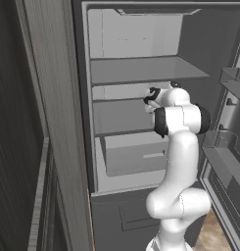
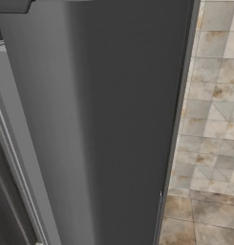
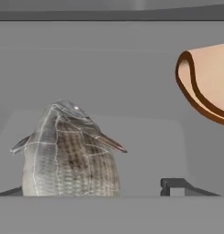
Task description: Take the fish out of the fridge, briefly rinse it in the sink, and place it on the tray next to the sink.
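Glossy white rounded arm [image 1: 178, 162] segments, black joint bands, dark end effector [image 1: 152, 96].

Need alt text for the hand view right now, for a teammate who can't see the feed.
The fish, silvery-tan and scaled, fills the lower left close to the camera, lying on a grey shelf inside the fridge. One dark fingertip of the gripper rises at lower right, apart from the fish. A pale, brown-edged rounded item sits at upper right, cut off by the frame.

We saw flat, even rendered light with no clear source and no glare. The fridge [image 1: 141, 73] interior was pale at the back and shaded on its right wall. The fish [image 3: 70, 155] looked soft and coarse-textured close up.
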You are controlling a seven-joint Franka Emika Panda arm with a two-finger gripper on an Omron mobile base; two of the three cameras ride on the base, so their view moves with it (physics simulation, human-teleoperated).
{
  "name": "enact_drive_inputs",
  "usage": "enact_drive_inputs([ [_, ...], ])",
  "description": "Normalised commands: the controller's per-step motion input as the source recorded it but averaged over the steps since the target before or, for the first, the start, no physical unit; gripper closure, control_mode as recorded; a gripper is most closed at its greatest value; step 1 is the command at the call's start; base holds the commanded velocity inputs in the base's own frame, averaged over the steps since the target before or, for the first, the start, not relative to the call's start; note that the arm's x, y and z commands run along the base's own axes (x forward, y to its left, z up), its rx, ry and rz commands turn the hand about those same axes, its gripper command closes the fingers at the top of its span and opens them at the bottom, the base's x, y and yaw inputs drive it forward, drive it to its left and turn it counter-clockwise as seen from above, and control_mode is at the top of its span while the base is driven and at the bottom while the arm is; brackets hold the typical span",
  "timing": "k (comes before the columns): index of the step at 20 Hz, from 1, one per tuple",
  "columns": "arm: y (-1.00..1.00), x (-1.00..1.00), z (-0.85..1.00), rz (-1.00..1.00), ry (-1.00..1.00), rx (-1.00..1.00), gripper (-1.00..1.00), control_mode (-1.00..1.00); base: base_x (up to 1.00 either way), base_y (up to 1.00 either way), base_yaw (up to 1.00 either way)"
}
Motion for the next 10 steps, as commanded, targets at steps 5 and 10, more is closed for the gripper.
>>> enact_drive_inputs([
  [5, 0.09, -0.13, -0.06, 0.0, 0.0, -0.04, 1.0, -1.0, 0.0, 0.0, 0.0],
  [10, 0.27, -0.85, -0.13, 0.03, 0.0, -0.05, 1.0, -1.0, 0.0, 0.0, 0.0],
])
